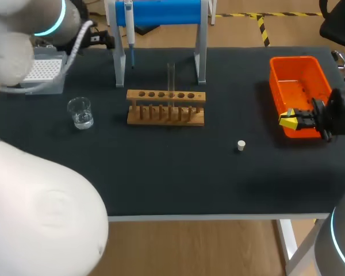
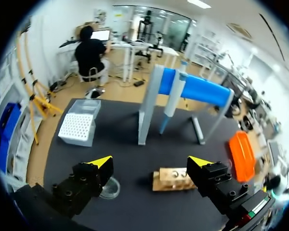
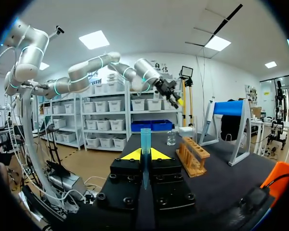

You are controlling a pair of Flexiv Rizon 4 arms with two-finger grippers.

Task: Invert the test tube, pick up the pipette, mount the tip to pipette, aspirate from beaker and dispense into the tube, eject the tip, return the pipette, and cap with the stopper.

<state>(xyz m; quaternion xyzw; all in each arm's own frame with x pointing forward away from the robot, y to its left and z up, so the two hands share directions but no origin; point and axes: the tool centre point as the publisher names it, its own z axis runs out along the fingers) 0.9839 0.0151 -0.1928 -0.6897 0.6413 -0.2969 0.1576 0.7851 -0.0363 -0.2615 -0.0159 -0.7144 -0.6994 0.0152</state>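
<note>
Glass test tube stands upright in the rack centre frame, the pipette hangs upper left and the stopper lies loose on the bench, so you likely still have capping ahead; your left hand is wide, your right hand pinched narrow on a bluish tip.

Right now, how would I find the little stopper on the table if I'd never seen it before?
Start at the big dark table and find the wooden rack in the middle and the orange bin on the right. Between them, nearer the front edge, sits the stopper. It is the only tiny white plug, alone on bare tabletop and touching nothing.
</note>
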